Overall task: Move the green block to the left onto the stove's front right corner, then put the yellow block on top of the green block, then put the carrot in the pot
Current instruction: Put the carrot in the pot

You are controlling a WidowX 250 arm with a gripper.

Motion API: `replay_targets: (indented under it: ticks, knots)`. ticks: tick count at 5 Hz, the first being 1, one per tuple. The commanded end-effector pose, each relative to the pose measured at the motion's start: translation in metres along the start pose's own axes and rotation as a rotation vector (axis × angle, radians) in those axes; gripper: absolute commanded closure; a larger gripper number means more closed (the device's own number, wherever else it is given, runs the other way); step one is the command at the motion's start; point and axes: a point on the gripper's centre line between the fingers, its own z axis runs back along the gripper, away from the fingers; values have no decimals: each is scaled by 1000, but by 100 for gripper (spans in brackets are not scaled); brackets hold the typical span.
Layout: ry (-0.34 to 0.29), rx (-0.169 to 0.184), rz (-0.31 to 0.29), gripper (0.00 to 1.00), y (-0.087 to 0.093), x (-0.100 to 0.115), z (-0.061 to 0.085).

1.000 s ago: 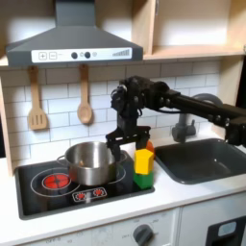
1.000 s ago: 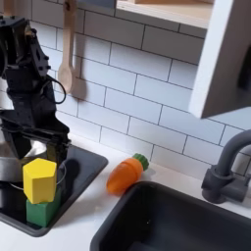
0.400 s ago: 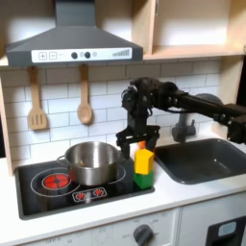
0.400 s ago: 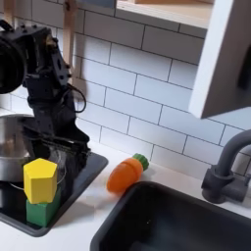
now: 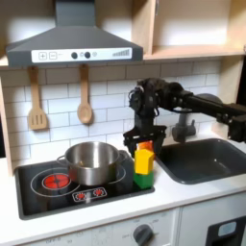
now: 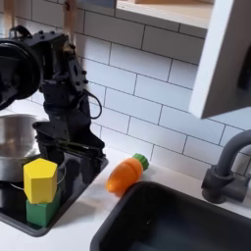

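— Where's the carrot (image 6: 126, 174) sitting?

— On the white desk (image 6: 93, 218), just past the stove (image 6: 86, 167) and near the sink (image 6: 186, 221) rim, lying on its side with the green tip toward the tiled wall. The yellow block (image 6: 39, 180) sits on the green block (image 6: 40, 211) at the stove's corner, and the pot (image 5: 91, 162) is beside them on a burner.

— And the pincer (image 6: 65, 157)?

— Hanging low between the blocks and the carrot, holding nothing as far as I can see; I can't tell how wide its jaws stand.

— How would the carrot handle?

— Looks like light, hard, smooth plastic, so probably slippery and prone to rolling. I'd pinch it across the thick orange middle, not the tapered end.
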Motion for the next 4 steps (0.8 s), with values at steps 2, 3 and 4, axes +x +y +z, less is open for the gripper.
replay_targets:
  ticks: [2, 3, 4]
  knots:
    - [6, 0, 6, 0, -14, 11, -13]
    - [12, -1, 0, 0, -19, 17, -17]
    - [15, -6, -4, 0, -27, 24, -22]
